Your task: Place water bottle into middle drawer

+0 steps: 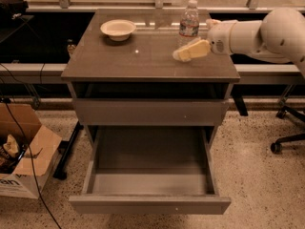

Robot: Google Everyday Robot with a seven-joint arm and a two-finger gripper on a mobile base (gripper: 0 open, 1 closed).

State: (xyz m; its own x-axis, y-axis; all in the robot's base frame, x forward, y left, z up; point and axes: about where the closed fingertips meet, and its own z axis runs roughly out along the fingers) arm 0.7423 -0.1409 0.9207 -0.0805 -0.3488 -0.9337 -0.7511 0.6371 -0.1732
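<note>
The water bottle, clear with a white cap and a pale label band, stands upright at the back right of the cabinet top. My gripper reaches in from the right on a white arm, low over the top, just in front of the bottle's base and to its right. I cannot tell whether it touches the bottle. The middle drawer is pulled far out at the bottom of the cabinet, and its smooth grey floor is bare.
A shallow cream bowl sits at the back left of the cabinet top. A flat drawer front with a dark slot above it is closed. A cardboard box and cables lie on the floor at left. An office chair base is at right.
</note>
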